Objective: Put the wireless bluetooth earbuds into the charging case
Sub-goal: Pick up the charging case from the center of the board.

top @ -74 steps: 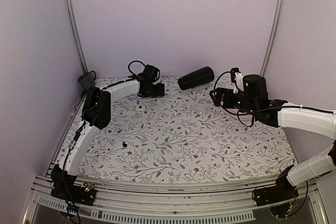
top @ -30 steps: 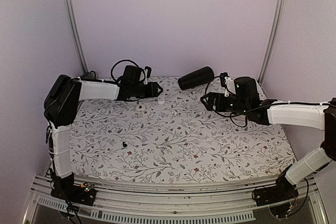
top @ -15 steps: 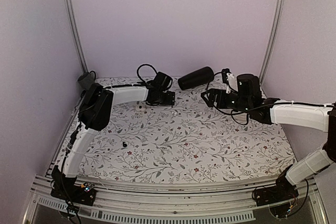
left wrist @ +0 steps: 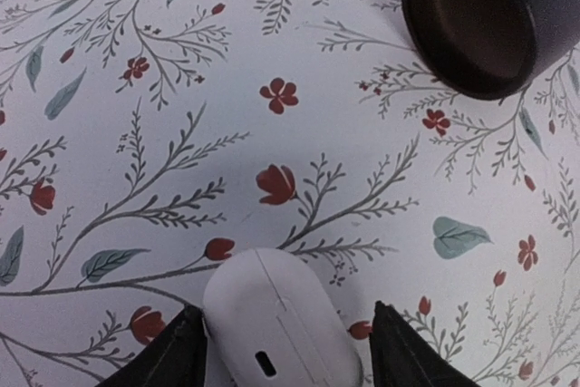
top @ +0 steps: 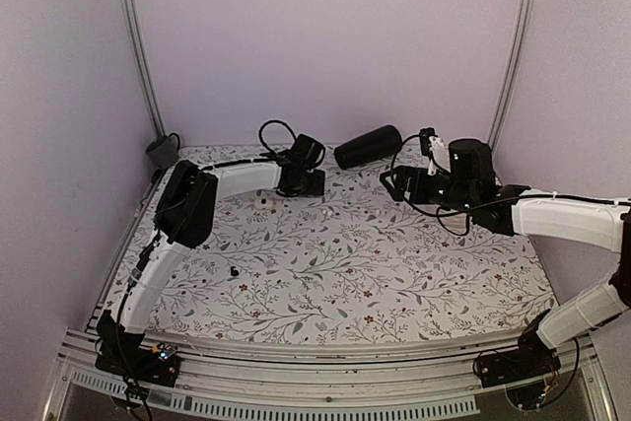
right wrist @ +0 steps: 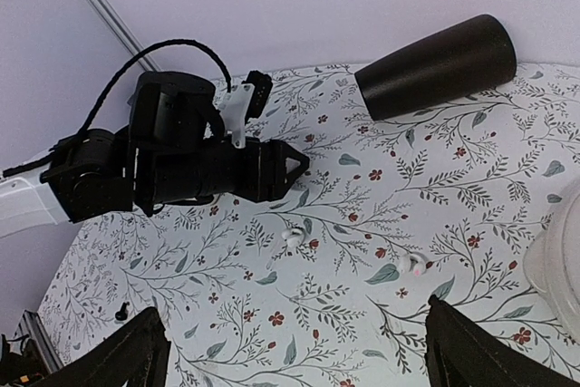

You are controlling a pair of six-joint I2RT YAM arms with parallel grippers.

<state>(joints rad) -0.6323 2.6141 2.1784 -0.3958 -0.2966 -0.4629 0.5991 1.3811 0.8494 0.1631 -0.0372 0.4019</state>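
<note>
The charging case (left wrist: 272,314), a closed white pebble, lies on the floral table. My left gripper (left wrist: 285,351) is open and straddles it. The left finger (left wrist: 177,355) touches its side and the right finger (left wrist: 399,351) stands a little apart. In the top view the left gripper (top: 314,184) hides the case. Two tiny white earbuds lie loose on the table, one (right wrist: 293,236) just in front of the left gripper's tip and one (right wrist: 410,265) further right. The first also shows in the top view (top: 325,211). My right gripper (right wrist: 308,360) is open and empty, held above the table (top: 396,184).
A black cylinder (top: 368,146) lies at the back, close beyond the case (left wrist: 480,15). A white round lump (top: 262,202) sits left of the left gripper. A tiny black bit (top: 234,270) lies front left. A pale dish rim (right wrist: 562,260) shows at the right.
The left arm swung right and came down over the case, which stood bare ahead of its tip a second ago. The right arm drifted slightly left. The earbuds have not moved.
</note>
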